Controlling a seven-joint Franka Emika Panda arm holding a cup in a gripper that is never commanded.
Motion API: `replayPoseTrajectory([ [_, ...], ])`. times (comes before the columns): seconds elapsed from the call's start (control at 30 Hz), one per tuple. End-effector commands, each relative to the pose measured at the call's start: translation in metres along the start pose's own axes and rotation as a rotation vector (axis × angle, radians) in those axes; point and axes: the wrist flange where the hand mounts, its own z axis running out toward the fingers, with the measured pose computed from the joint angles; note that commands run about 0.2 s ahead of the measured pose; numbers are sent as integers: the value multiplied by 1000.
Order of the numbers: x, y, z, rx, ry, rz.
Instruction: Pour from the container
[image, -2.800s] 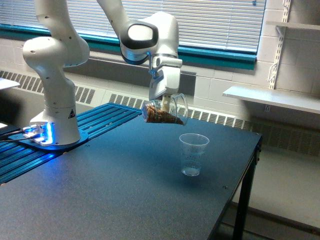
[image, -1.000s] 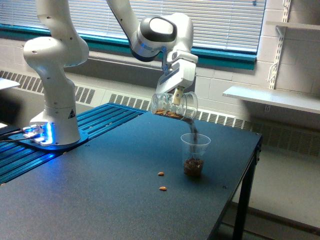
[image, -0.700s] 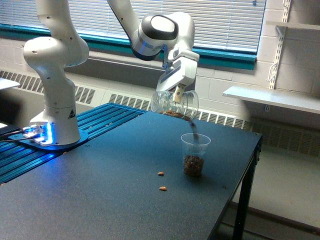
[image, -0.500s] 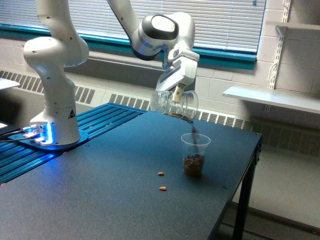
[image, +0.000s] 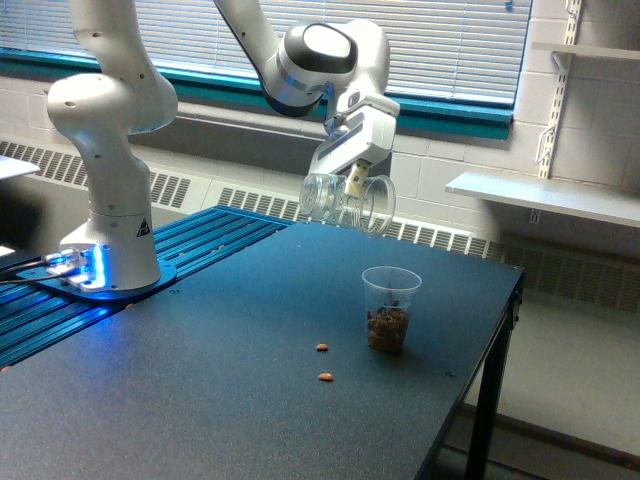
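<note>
Exterior view: fingers (image: 352, 182) clamp the container (image: 347, 203) mid-wall, tipped at upper center, above the cup (image: 389, 309). Looks empty, so light; ribbed clear wall is stiff, probably slick. Hold mid-body.

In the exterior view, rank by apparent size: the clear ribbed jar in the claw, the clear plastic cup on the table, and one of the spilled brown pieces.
1-2. Clear ribbed jar and clear tapered plastic cup: look alike, unranked.
3. Spilled brown piece: far smallest.
</note>
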Motion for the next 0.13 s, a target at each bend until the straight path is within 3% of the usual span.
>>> replayPoseTrajectory([
  [0.03,-7,-4,2,42,-1,-15],
  [0.13,-9,-4,3,45,0,-14],
])
